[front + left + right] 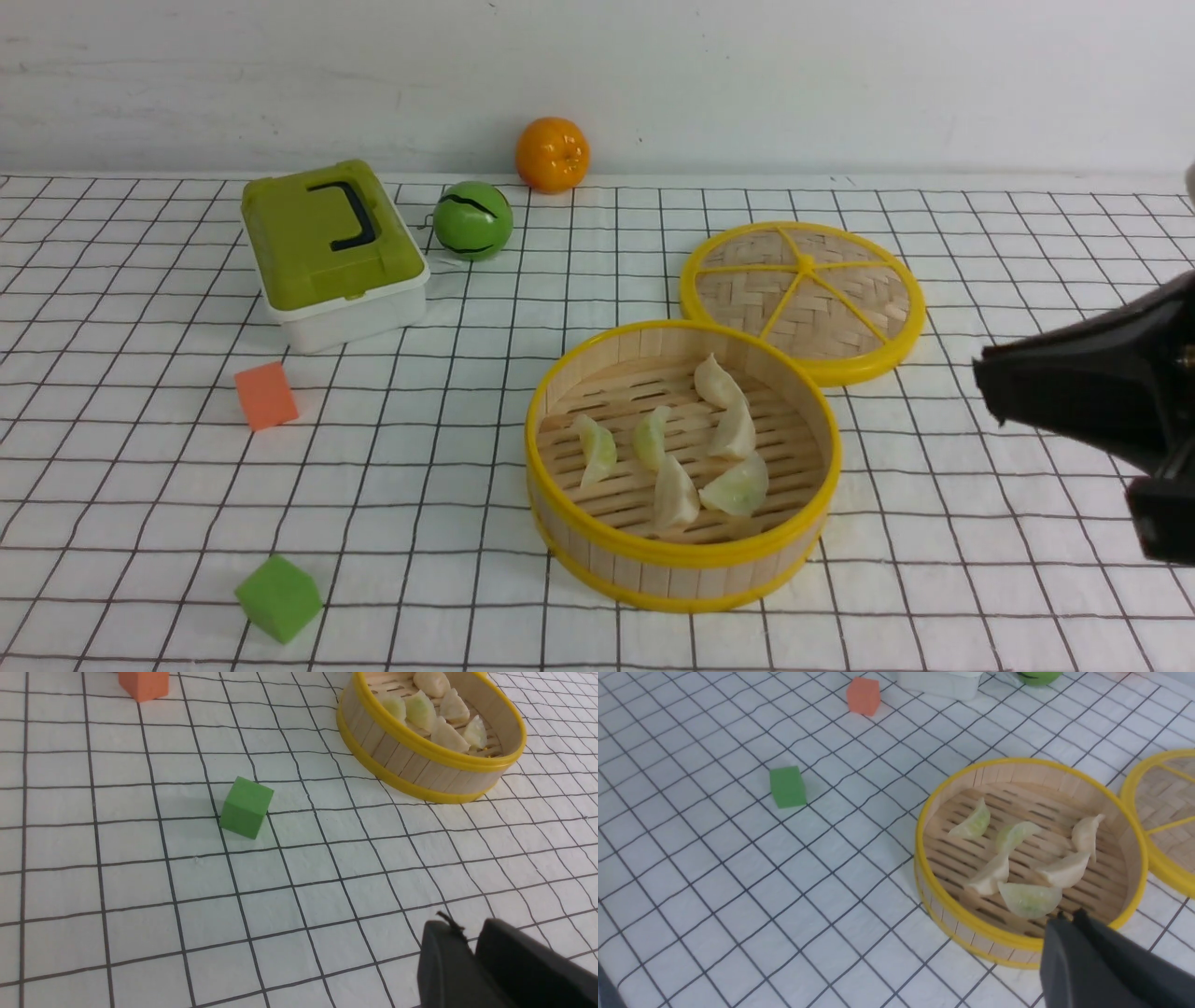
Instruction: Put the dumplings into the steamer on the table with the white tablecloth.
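The round bamboo steamer (pixel 560 509) with yellow rims stands on the table's white tablecloth (pixel 420 485), right of centre. Several pale cream and green dumplings (pixel 674 495) lie on its slatted floor, also seen in the right wrist view (pixel 1029 899). My right gripper (pixel 985 378) hangs shut and empty at the right edge, right of the steamer (pixel 966 926). In its wrist view the tips (pixel 1069 914) show just inside the rim, beside a green dumpling. My left gripper (pixel 465 926) shows only in its wrist view, above bare cloth, with a narrow gap between its tips and nothing in it.
The flat woven lid (pixel 803 299) lies behind the steamer, touching it. A green-lidded box (pixel 327 243), a green ball (pixel 472 220) and an orange (pixel 552 154) sit at the back left. An orange cube (pixel 266 396) and a green cube (pixel 278 597) lie on the left.
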Robot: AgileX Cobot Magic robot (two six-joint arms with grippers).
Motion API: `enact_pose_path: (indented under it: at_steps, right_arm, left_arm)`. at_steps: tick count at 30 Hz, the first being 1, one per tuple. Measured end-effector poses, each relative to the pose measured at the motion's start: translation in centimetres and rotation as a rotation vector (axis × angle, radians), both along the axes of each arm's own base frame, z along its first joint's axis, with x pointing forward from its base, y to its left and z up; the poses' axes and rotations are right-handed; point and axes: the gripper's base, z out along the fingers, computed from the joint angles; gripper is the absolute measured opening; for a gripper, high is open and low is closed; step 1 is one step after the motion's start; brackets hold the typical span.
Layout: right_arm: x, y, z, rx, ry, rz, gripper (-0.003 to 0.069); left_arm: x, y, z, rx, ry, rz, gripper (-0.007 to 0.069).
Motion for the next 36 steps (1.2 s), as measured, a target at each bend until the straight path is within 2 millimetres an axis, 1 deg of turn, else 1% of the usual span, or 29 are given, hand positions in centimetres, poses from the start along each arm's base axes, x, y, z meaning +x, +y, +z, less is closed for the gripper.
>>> enact_pose_path:
  at_steps: [5, 11, 13, 15, 17, 20, 22, 23, 24, 26, 27, 28, 29, 32, 33, 35, 36]
  right_arm:
    - [-0.3, 0.0, -0.4, -0.026, 0.042, 0.021, -0.001]
    - [-0.3, -0.2, -0.6, -0.062, 0.041, 0.018, -0.0007]
    - [-0.2, -0.4, -0.6, -0.08, 0.033, 0.002, -0.0008]
    - [0.3, -0.6, -0.8, -0.075, 0.012, -0.049, -0.0022]
    - [0.6, -0.9, -1.3, -0.069, -0.03, -0.092, -0.0024]
    - [0.2, -1.5, -2.1, -0.054, -0.082, -0.14, -0.0024]
    - [-1.2, -2.9, -3.4, 0.004, -0.146, -0.225, -0.0024]
    - [-2.0, -3.8, -4.5, 0.037, -0.162, -0.279, -0.0024]
    - [-2.7, -4.6, -5.1, 0.075, -0.169, -0.329, -0.0024]
    - [-4.1, -6.2, -7.1, 0.131, -0.176, -0.44, -0.0024]
    - [-4.6, -6.8, -8.0, 0.147, -0.18, -0.486, -0.0024]
    - [-4.7, -6.9, -8.2, 0.151, -0.181, -0.497, -0.0024]
    - [-5.6, -8.0, -10.0, 0.173, -0.192, -0.583, -0.0024]
    - [-7.3, -9.3, -13.1, 0.198, -0.24, -0.714, -0.0024]
    - [-7.2, -9.3, -13.3, 0.196, -0.234, -0.714, -0.0024]
    - [-8.3, -10.0, -15.5, 0.209, -0.287, -0.803, -0.0024]
    - [-8.7, -10.2, -16.2, 0.214, -0.314, -0.837, -0.0024]
  left_arm:
    - [0.0, 0.0, 0.0, 0.0, 0.0, 0.0, 0.0104]
    - [0.0, 0.0, 0.0, 0.001, 0.001, 0.0, 0.0111]
    - [0.0, 0.0, 0.0, 0.001, 0.001, 0.0, 0.0111]
    - [0.0, 0.0, 0.0, 0.001, 0.001, 0.0, 0.0113]
    - [0.0, 0.0, 0.0, 0.001, 0.001, 0.0, 0.0115]
    - [0.0, 0.0, 0.0, 0.001, 0.0, 0.001, 0.0116]
    - [0.0, 0.0, 0.0, 0.001, 0.0, 0.001, 0.0119]
    - [0.0, 0.0, 0.0, 0.001, 0.0, 0.001, 0.0122]
    - [0.0, 0.0, 0.0, 0.001, 0.0, 0.001, 0.0123]
    - [0.0, 0.0, 0.0, 0.001, 0.0, 0.001, 0.0125]
    - [0.0, 0.0, 0.0, 0.001, 0.0, 0.001, 0.0126]
    - [0.0, 0.0, 0.0, 0.001, 0.0, 0.001, 0.0126]
    - [0.0, 0.0, 0.0, 0.0, 0.001, 0.001, 0.0128]
    - [0.0, 0.0, 0.0, 0.0, 0.001, 0.001, 0.0128]
    - [0.0, 0.0, 0.0, 0.0, 0.001, 0.001, 0.0128]
    - [0.0, 0.0, 0.0, 0.0, 0.001, 0.001, 0.0128]
    - [0.0, 0.0, 0.0, 0.0, 0.001, 0.001, 0.0128]
